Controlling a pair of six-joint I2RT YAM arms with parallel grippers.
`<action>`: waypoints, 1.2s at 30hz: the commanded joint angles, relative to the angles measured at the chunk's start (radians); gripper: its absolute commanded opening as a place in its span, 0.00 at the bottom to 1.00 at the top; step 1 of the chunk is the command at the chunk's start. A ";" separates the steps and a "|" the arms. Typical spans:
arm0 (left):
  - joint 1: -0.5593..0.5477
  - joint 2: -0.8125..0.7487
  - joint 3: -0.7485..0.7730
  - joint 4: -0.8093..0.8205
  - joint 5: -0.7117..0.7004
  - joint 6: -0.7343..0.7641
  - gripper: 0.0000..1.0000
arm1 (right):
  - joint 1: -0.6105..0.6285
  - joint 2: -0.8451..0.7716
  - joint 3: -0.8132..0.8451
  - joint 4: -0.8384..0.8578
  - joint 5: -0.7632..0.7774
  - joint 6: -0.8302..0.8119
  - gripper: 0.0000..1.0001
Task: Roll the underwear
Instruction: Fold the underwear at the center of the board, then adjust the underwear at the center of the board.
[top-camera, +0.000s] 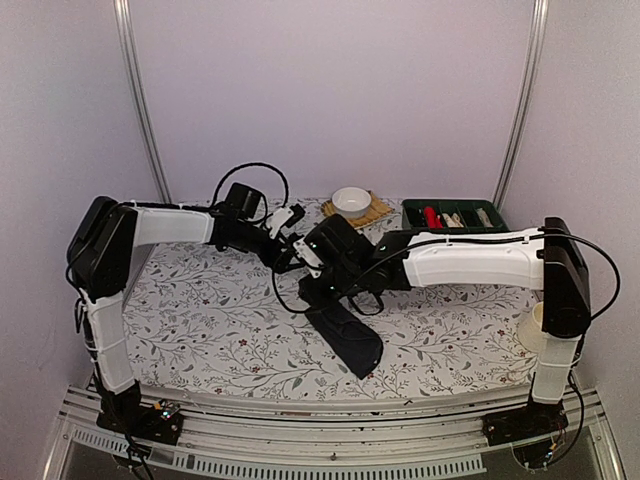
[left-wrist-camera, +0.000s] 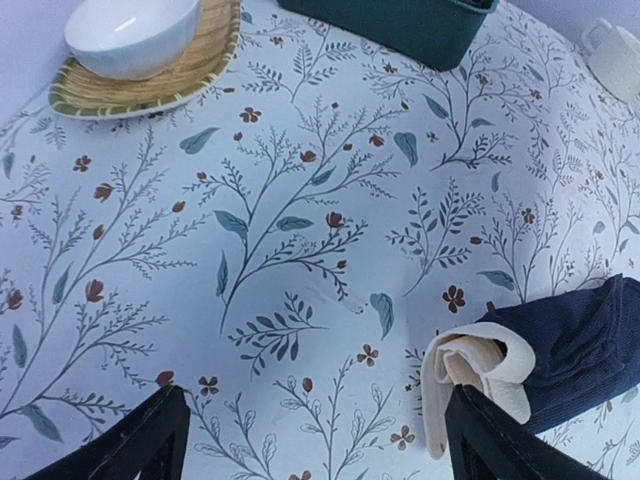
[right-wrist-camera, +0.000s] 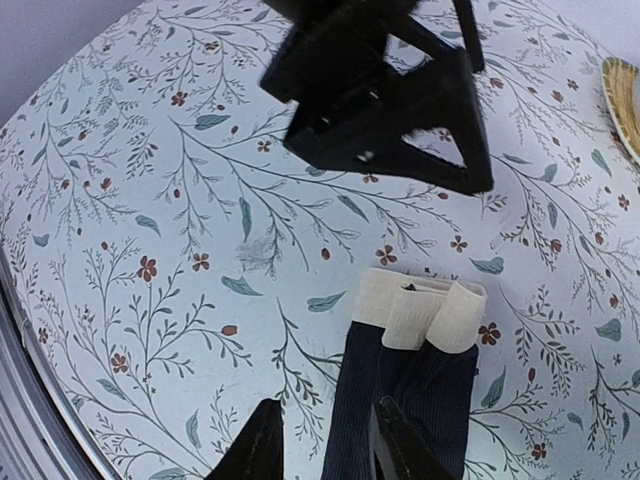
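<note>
The underwear (top-camera: 345, 335) is lying as a folded dark strip on the near side of the white bowl (top-camera: 351, 200), with its waistband edge toward the bowl. The left gripper (left-wrist-camera: 315, 425) is hovering, jaws wide apart, over bare table (left-wrist-camera: 300, 200) between bowl and waistband. The right gripper (right-wrist-camera: 322, 425) is hovering well above the table near the strip, jaws narrowly apart.
</note>
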 joint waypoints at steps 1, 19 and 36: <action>0.035 -0.099 -0.045 0.077 -0.015 -0.021 0.91 | -0.029 -0.074 -0.055 0.000 0.145 0.055 0.27; 0.071 -0.123 -0.137 0.097 -0.097 0.013 0.87 | -0.112 0.166 0.027 0.026 0.137 0.042 0.09; 0.004 -0.048 -0.134 -0.060 -0.112 0.049 0.82 | -0.091 0.228 0.034 0.099 0.018 0.000 0.08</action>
